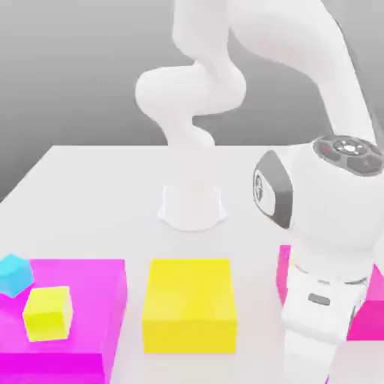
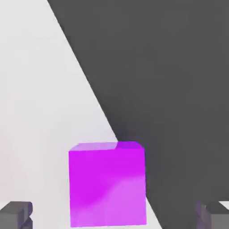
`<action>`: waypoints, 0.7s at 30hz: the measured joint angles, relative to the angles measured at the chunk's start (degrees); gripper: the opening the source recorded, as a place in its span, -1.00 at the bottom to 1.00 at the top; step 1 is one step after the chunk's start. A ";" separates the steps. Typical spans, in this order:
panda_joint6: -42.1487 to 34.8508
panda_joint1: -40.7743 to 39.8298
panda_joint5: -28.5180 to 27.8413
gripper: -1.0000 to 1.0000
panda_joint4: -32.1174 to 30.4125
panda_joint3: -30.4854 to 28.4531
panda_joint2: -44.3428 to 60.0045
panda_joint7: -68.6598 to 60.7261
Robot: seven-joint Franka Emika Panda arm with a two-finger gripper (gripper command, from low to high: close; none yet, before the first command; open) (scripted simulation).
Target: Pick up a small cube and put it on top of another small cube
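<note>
One white robot arm [image 1: 330, 247] stands on one white table [image 1: 97, 187]. Big blocks number three in the exterior view: two magenta, one [image 1: 82, 277] at about eight o'clock from the arm's base and one [image 1: 371, 307] at about four o'clock, mostly behind the arm, plus one yellow block [image 1: 189, 304] at six o'clock. Small cubes number three: one cyan cube [image 1: 15, 273] and one yellow cube [image 1: 47, 312], both on the eight o'clock magenta block, and one purple cube [image 2: 107, 185] in the hand view. Two dark fingertips [image 2: 15, 214] flank it there.
</note>
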 joint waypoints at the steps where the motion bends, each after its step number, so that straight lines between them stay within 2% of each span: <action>1: 1.62 -0.11 0.10 0.00 0.41 0.16 2.11 -0.15; 2: 2.72 -0.18 0.25 -1.00 0.70 0.26 3.55 -0.32; 8: 3.17 -0.23 0.31 -1.00 0.85 0.32 4.26 -0.36; 13: -2.97 0.06 -0.28 -1.00 -0.78 -0.43 -3.52 0.10; 21: -9.74 -9.37 -0.96 -1.00 -6.31 -11.89 -16.38 3.88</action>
